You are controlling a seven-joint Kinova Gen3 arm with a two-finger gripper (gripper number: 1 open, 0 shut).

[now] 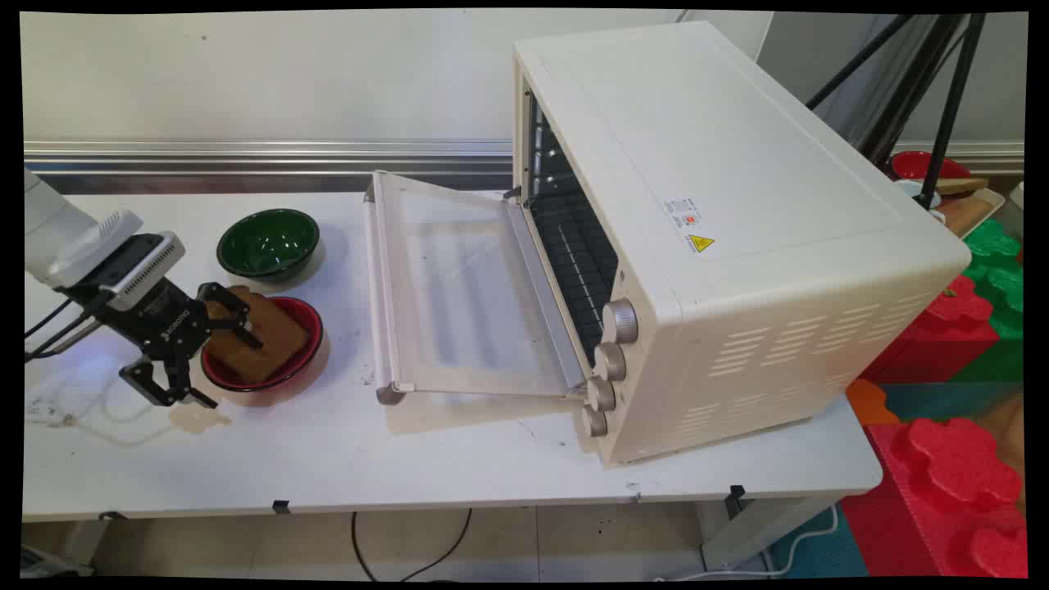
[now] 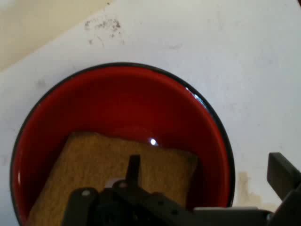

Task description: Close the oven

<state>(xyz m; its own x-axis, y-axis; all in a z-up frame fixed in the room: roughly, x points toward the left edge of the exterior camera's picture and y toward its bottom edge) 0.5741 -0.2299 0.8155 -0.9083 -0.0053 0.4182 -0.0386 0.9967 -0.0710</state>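
A red bowl (image 1: 315, 329) with a black rim stands on the white table's left part and holds a brown slice of toast (image 1: 270, 334). My gripper (image 1: 230, 370) hangs open over the bowl's near-left side. One finger lies over the toast and the other is outside the rim, above the table. In the hand view the red bowl (image 2: 141, 94) fills the picture with the toast (image 2: 89, 162) in its lower half. One finger (image 2: 134, 165) stands over the toast and the other (image 2: 282, 175) is beyond the rim, with the gripper (image 2: 207, 172) between them holding nothing.
An empty green bowl (image 1: 268, 242) stands just behind the red one. A large white toaster oven (image 1: 737, 205) takes up the table's right half, its glass door (image 1: 459, 295) folded down flat towards the bowls. Red and green foam blocks (image 1: 951, 459) lie beyond the table's right edge.
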